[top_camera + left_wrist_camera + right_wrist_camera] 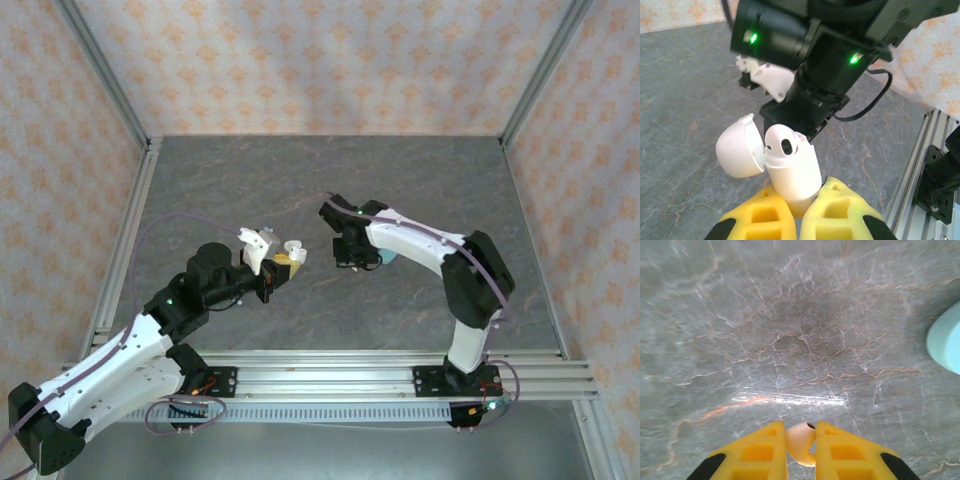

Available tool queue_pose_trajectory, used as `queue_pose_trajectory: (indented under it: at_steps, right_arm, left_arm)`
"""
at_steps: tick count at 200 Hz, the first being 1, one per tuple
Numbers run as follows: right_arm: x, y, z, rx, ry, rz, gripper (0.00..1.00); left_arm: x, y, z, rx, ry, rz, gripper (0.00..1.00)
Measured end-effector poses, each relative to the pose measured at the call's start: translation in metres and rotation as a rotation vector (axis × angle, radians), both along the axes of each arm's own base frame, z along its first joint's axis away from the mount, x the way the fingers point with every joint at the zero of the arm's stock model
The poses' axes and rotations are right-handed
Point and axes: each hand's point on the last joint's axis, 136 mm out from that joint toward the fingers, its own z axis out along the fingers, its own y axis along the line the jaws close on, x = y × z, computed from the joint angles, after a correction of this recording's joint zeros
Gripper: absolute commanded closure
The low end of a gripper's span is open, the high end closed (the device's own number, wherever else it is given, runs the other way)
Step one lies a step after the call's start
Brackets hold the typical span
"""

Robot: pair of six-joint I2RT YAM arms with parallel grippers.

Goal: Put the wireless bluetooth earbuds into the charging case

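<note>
— Yellow fingers (762,212) of the left gripper (800,202) sit at the bottom of its wrist view, pinched tight on the lower body of the white charging case (792,172). How does the case stand?

— Roughly upright, leaning a little, with its lid (737,147) swung open to the left. One bud, the seated bud (782,142), rests in the top of the case with its dark spot facing the camera. Whether a second well is filled, I can't tell.

— And the other arm?

— The right gripper (801,432) has its jaws drawn narrow on a white earbud (799,442), nipped between the two yellow pads above the grey marbled table (790,315). From above, the right arm (420,240) reaches in from its base with its elbow out to the right. Its wrist is bent down, and its gripper is just to the right of the case. The left arm (150,320) stretches up and to the right from the near-left corner and holds the case out toward the other gripper.

— Anything around them?

— A teal rounded object (946,340) lies on the table at the right edge of the right wrist view, near that gripper but apart from the held bud. In the left wrist view the right arm's black wrist, with two green lights lit, looms close behind the open case. The aluminium rail (920,165) runs along the right side.
</note>
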Motion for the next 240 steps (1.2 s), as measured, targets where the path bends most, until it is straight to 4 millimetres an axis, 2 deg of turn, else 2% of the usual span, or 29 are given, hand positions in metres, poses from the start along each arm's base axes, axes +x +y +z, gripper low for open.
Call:
queue_pose_trajectory:
  at_steps: [32, 81, 100, 133, 164, 240]
  right_arm:
    - [0.010, 0.001, 0.054, 0.128, -0.134, -0.052, 0.84]
    - [0.010, 0.000, 0.156, 0.377, -0.376, -0.096, 0.82]
    - [0.006, -0.002, 0.189, 0.468, -0.444, -0.112, 0.82]
    - [-0.001, -0.001, 0.231, 0.619, -0.517, -0.142, 0.82]
    - [-0.008, -0.001, 0.251, 0.751, -0.552, -0.179, 0.82]
    - [-0.011, 0.019, 0.278, 0.948, -0.539, -0.204, 0.82]
  left_arm:
    - [0.005, -0.004, 0.007, -0.019, -0.034, -0.002, 1.00]
    - [0.022, -0.019, 0.012, -0.001, -0.105, -0.029, 1.00]
    - [0.028, -0.027, 0.023, -0.005, -0.138, -0.048, 1.00]
    - [0.036, -0.035, 0.050, -0.032, -0.212, -0.063, 1.00]
    - [0.043, -0.041, 0.064, -0.057, -0.250, -0.062, 1.00]
    - [0.048, -0.044, 0.071, -0.079, -0.274, -0.059, 1.00]
